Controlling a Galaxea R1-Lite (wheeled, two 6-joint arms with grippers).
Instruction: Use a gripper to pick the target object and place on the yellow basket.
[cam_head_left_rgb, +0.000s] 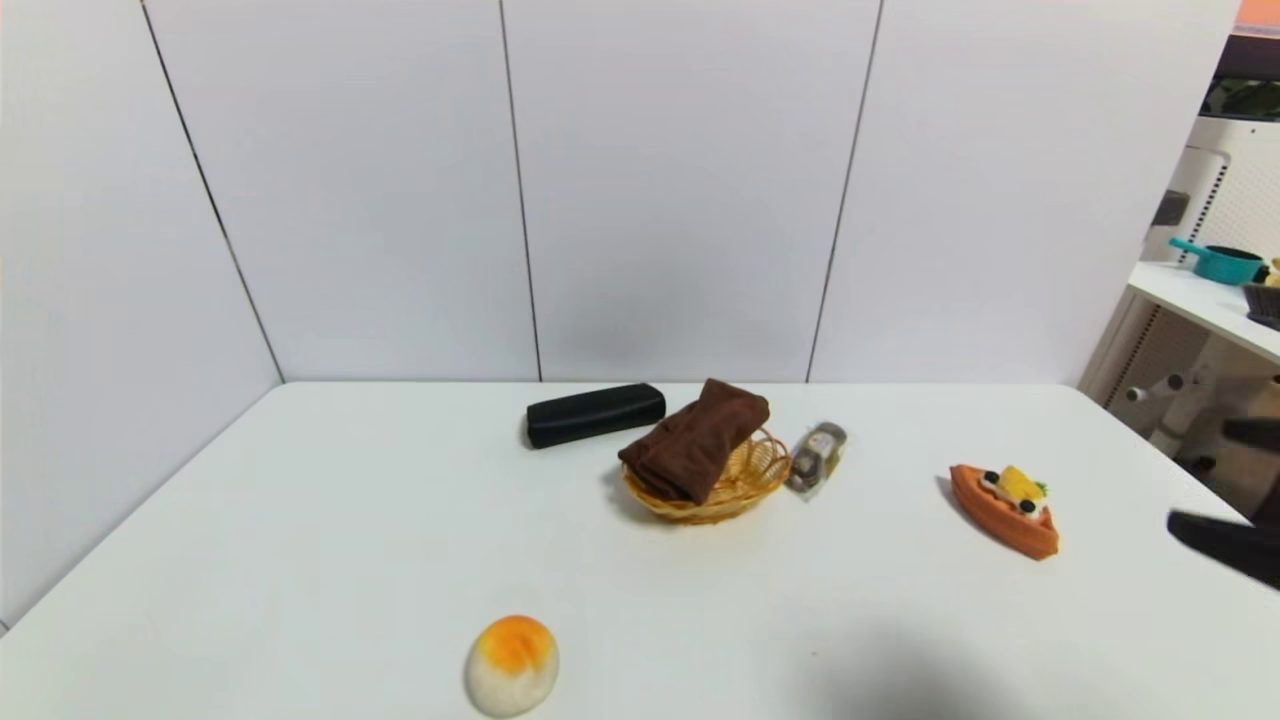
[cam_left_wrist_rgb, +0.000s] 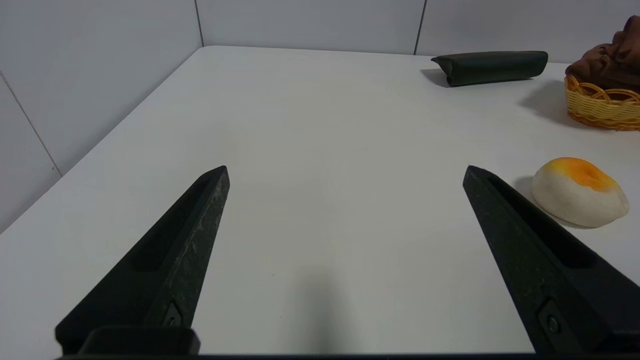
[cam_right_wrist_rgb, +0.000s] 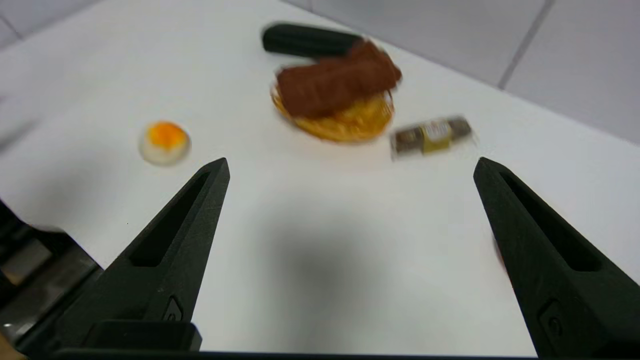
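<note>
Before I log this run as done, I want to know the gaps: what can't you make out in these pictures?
- Basket floor: head view, covered by the brown towel.
- Small packet label: too small in head view, blurred in right wrist view.
- Right gripper: cut off by head view's right edge.
- Left gripper: outside head view; its arm unseen.

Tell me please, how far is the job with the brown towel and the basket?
Done: the brown towel lies across the yellow basket, overhanging its rim. In hand: nothing; the right gripper is open and empty, away near the table's right edge; the left gripper is open, parked. Left: apparently nothing.
</note>
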